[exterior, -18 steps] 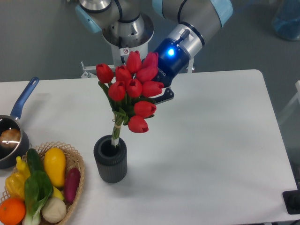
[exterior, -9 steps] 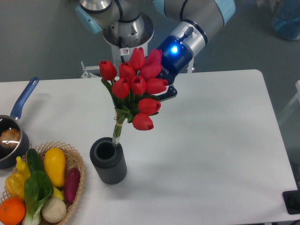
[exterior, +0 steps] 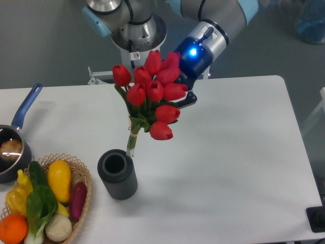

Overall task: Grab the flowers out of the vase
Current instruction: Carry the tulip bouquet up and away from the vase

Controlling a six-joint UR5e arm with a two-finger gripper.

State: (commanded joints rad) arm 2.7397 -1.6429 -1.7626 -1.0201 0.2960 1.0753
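You are lifting the flowers (exterior: 152,94); fingers (exterior: 189,100) seemingly closed on them, grip hidden; be raising straight, clearing the vase (exterior: 117,174)

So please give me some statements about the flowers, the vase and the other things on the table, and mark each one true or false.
1. The flowers are out of the vase. True.
2. The vase lies on its side. False: it stands upright, its opening empty.
3. The gripper is behind the bunch, its fingers mostly hidden by the blooms. True.
4. The basket stands right of the vase. False: it is to its left, at the table's front corner.
5. The pan has a red handle. False: the handle is blue.
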